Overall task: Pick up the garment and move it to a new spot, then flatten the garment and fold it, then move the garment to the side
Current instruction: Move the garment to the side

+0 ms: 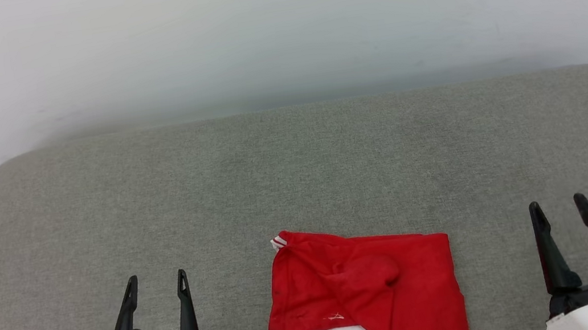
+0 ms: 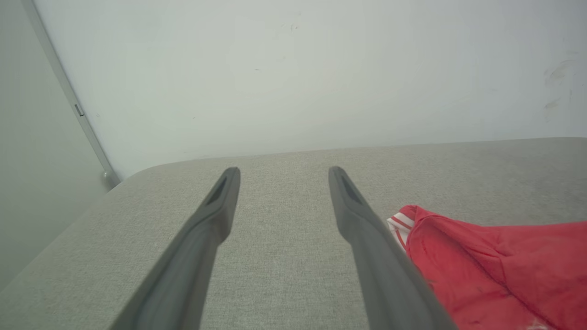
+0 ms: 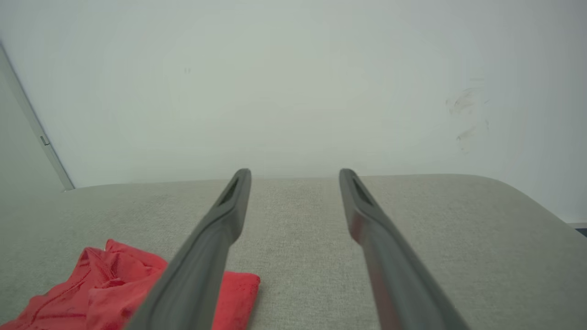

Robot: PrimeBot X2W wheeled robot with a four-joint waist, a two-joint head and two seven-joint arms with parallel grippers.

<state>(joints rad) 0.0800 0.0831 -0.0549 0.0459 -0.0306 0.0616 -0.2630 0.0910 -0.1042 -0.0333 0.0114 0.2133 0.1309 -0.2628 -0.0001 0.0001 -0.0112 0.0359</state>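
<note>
The garment [image 1: 370,298], a red shirt with white striped trim, lies folded into a rough square at the near middle of the grey padded surface [image 1: 295,176]; its lower part runs off the head view's bottom edge. My left gripper [image 1: 156,277] stands open to its left, with bare fabric between its fingers. To the right of the garment my right gripper [image 1: 557,203] stands open too, apart from it. The left wrist view has the garment [image 2: 495,266] right of my left gripper [image 2: 283,172]. In the right wrist view the garment [image 3: 101,293] lies left of my right gripper [image 3: 296,173].
A pale wall [image 1: 275,29] rises right behind the surface's far edge. The surface's rounded corners show at far left [image 1: 1,169] and far right [image 3: 518,192]. A grey vertical strip [image 2: 69,96] runs down the wall at the left.
</note>
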